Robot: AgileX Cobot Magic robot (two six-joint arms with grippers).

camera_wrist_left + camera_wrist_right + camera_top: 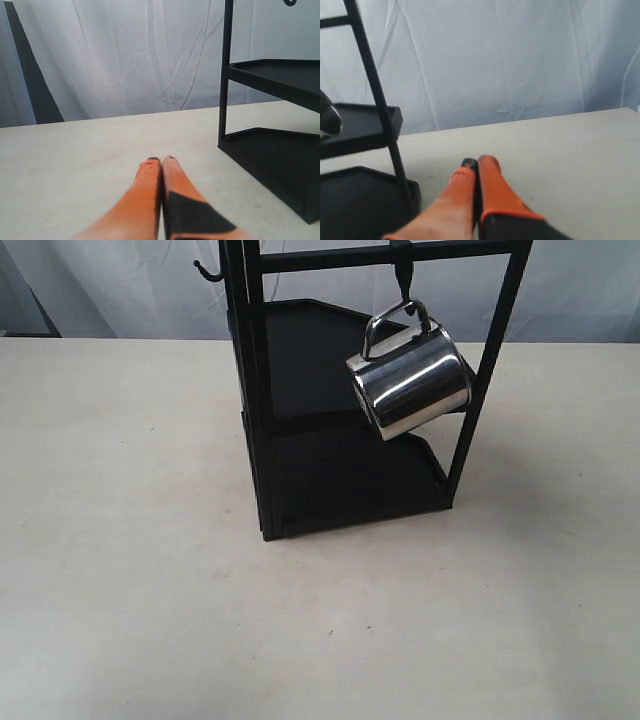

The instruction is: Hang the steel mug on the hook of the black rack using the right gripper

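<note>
The steel mug (412,383) hangs tilted by its looped handle from the hook (403,276) under the top bar of the black rack (256,390). No gripper shows in the exterior view. A sliver of the mug (329,120) shows at the edge of the right wrist view, beside a rack post (379,95). My right gripper (478,163) is shut and empty, well above the table, apart from the rack. My left gripper (161,161) is shut too, empty, over the table with the rack (280,80) off to one side.
A smaller stubby black hook (206,271) sticks out from the rack's top left. The rack has two flat shelves (340,480). A pale table (130,540) stretches all around it, with a white curtain (125,55) behind.
</note>
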